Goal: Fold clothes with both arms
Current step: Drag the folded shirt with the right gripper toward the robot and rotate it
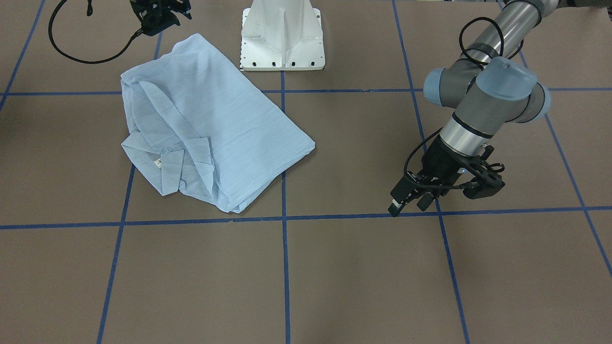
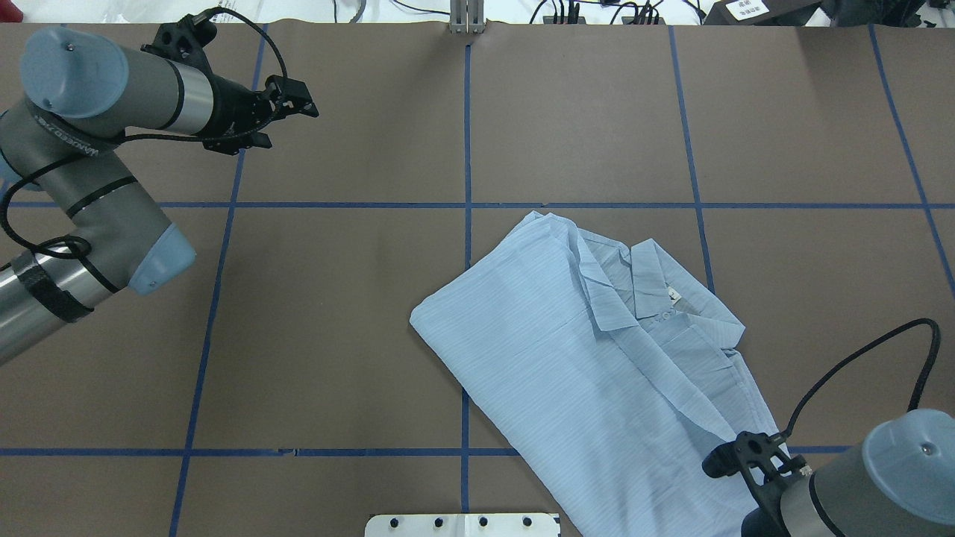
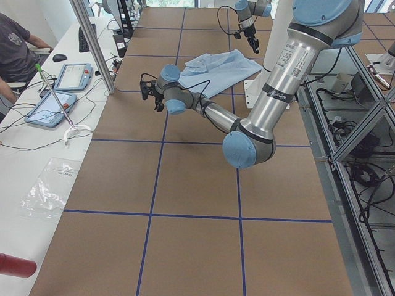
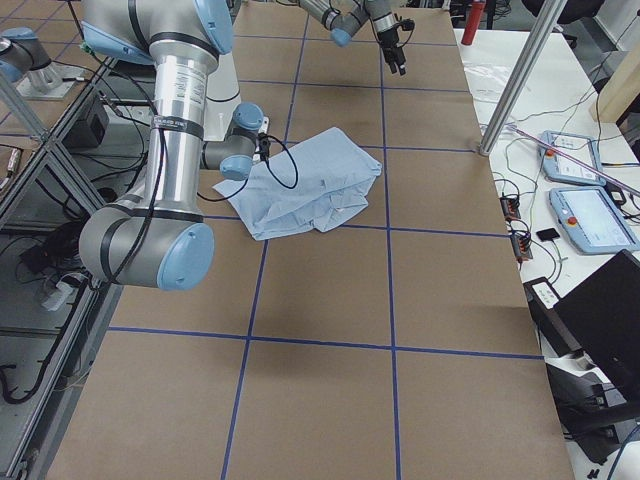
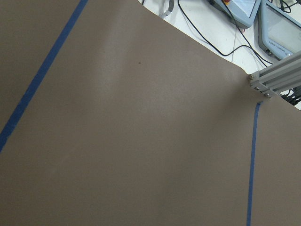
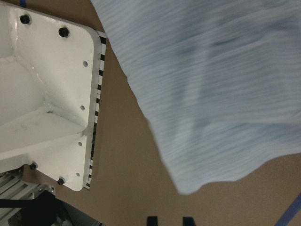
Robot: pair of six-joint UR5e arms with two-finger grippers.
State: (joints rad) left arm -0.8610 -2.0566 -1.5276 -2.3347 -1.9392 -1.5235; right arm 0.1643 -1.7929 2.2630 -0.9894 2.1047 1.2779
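The light blue shirt (image 1: 215,129) lies folded into a rough rectangle on the brown table, on my right side close to the base (image 2: 582,373). Its collar (image 1: 184,160) and white label (image 2: 674,296) face up. My right gripper (image 1: 160,16) hovers just past the shirt's corner nearest the base; in the right wrist view its fingertips (image 6: 151,220) stand apart with nothing between them, above bare table. My left gripper (image 1: 407,204) hangs low over bare table far from the shirt, fingers apart and empty (image 2: 287,112).
The white pedestal base (image 1: 282,36) stands beside the shirt's edge. Blue tape lines (image 1: 285,267) grid the table. A side bench with tablets (image 3: 65,74), cables and a seated person (image 3: 15,49) runs along the far edge, behind an aluminium post (image 3: 92,43).
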